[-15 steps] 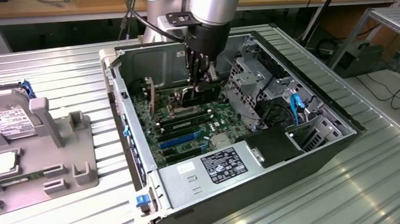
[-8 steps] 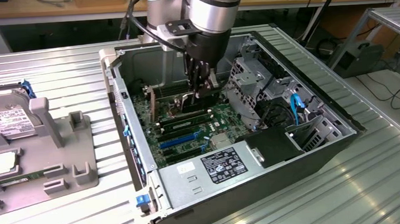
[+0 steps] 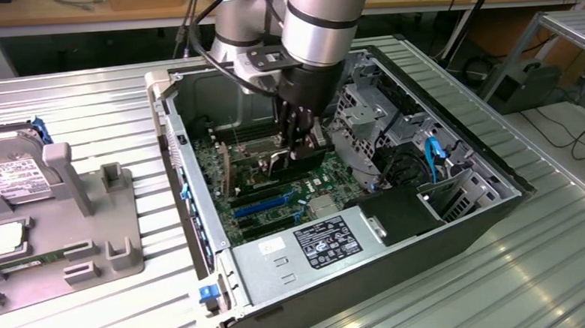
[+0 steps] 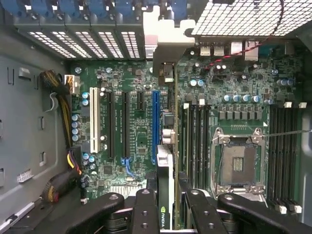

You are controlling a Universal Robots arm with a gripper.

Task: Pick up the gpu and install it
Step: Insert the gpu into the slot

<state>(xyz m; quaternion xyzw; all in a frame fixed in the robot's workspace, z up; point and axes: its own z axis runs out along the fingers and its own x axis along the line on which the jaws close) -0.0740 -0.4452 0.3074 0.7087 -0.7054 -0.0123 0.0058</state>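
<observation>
- Two pairs of black fingers point(image 4: 144, 214) on the gripper point(image 4: 168, 207) sit nearest the wrist camera. The jaws are drawn partway in and clamped on the gpu point(image 4: 165, 170), one side against each face.
- Held edge-on, the gpu runs straight out from between the jaws to its silver bracket point(image 4: 163, 44) (the maker's logo shows right at the grip).
- My judgement of its handling is that it is light, thin and stiff, but fragile. The flat faces near the upper edge look like the right place to pinch, well away from the connector edge and the bracket. The smooth cover could slip if the card is pushed hard.
- Beyond the card lies the motherboard point(image 4: 141, 141). The card stands parallel to the blue slot point(image 4: 155, 126) and just beside it. Whether its lower edge has entered any slot I cannot tell.
- Farther out, in the exterior view, the arm reaches down into the open computer case point(image 3: 189, 192), which lies on the ribbed metal table point(image 3: 538, 271).
</observation>
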